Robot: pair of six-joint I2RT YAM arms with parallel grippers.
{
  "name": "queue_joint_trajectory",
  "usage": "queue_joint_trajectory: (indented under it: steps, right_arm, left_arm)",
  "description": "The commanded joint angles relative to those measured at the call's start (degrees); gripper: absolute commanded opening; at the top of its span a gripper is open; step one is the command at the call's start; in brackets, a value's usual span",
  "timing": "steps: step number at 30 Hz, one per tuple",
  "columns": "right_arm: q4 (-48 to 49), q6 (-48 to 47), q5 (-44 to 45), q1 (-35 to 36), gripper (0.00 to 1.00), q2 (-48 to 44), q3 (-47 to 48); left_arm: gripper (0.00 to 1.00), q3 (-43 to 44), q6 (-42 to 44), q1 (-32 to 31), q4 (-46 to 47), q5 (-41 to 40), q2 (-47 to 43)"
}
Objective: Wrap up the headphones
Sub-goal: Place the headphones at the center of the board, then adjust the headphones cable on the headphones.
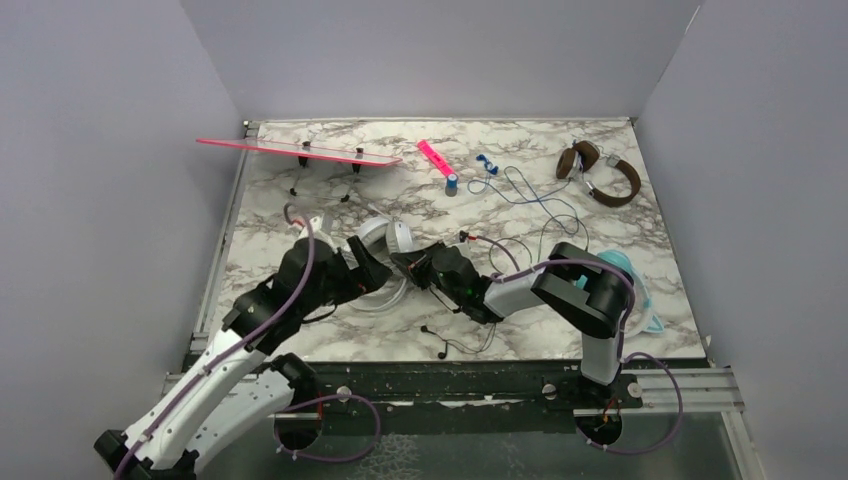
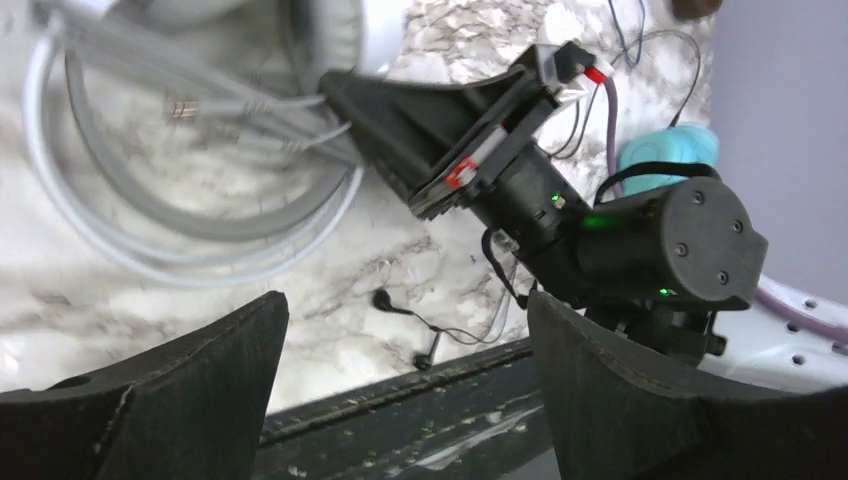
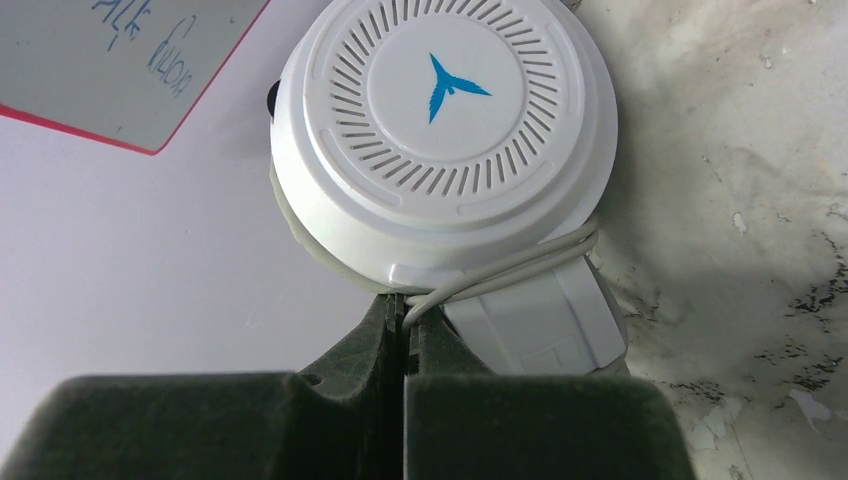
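The white-grey headphones [image 1: 392, 238] lie mid-table; one cup with a blue bird logo [image 3: 440, 130] fills the right wrist view. My right gripper [image 3: 404, 305] is shut on their grey cord [image 3: 520, 262] just below that cup; it shows in the top view [image 1: 403, 262] and in the left wrist view [image 2: 350, 88]. The cord is wrapped around the headphones. My left gripper [image 2: 405, 300] is open and empty beside the headphones, also in the top view [image 1: 368, 270]. The brown headphones [image 1: 600, 172] lie far right. The teal headphones [image 1: 628, 268] are partly hidden behind the right arm.
A pink-edged clear board [image 1: 300, 150] stands on legs at the far left. A pink marker [image 1: 436, 156], a small blue clip [image 1: 487, 163] and thin blue cable [image 1: 530, 195] lie at the back. Black earbuds [image 1: 441, 350] lie near the front edge.
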Motion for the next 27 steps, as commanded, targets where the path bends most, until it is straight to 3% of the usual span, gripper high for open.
queue_joint_trajectory:
  steps: [1, 4, 6, 8, 12, 14, 20, 25, 27]
  right_arm:
    - [-3.14, -2.49, -0.79, -0.62, 0.01, -0.37, 0.90]
    - [-3.63, -2.25, -1.96, -1.08, 0.01, -0.34, 1.29]
    - [-3.53, -1.67, -2.50, -1.16, 0.01, -0.09, 1.36]
    - [-2.91, -1.00, -3.35, -1.16, 0.01, 0.34, 1.55]
    - [-1.55, -0.73, -4.63, -1.25, 0.01, 0.89, 1.93]
    - [-0.90, -0.62, -4.50, -1.25, 0.01, 0.94, 1.81]
    - [0.24, 0.43, -5.04, -1.28, 0.01, 1.16, 1.68]
    - [1.17, 1.30, -5.83, -1.30, 0.02, 1.61, 1.67]
    - [1.08, 1.62, -6.25, -1.32, 0.02, 1.81, 1.78]
  left_arm:
    - [0.85, 11.88, 30.46, 0.01, 0.24, 7.25, 15.47]
    - [0.87, 18.86, 41.09, 1.06, -3.18, 2.98, 23.78]
    - [0.86, 19.98, 47.23, 5.02, -2.77, 0.68, 28.11]
    - [0.85, 19.80, 47.70, 6.92, -1.32, -1.61, 31.65]
    - [0.68, 16.02, 38.65, 13.49, 6.27, 12.20, 34.23]
    - [0.65, 12.36, 33.62, 13.87, 10.92, 14.44, 31.48]
    - [0.78, 4.77, 25.47, 14.88, 12.53, 13.84, 26.65]
    - [0.78, -0.80, 21.64, 16.63, 15.12, 15.04, 24.69]
    - [0.74, -0.98, 21.90, 16.99, 15.12, 15.62, 25.87]
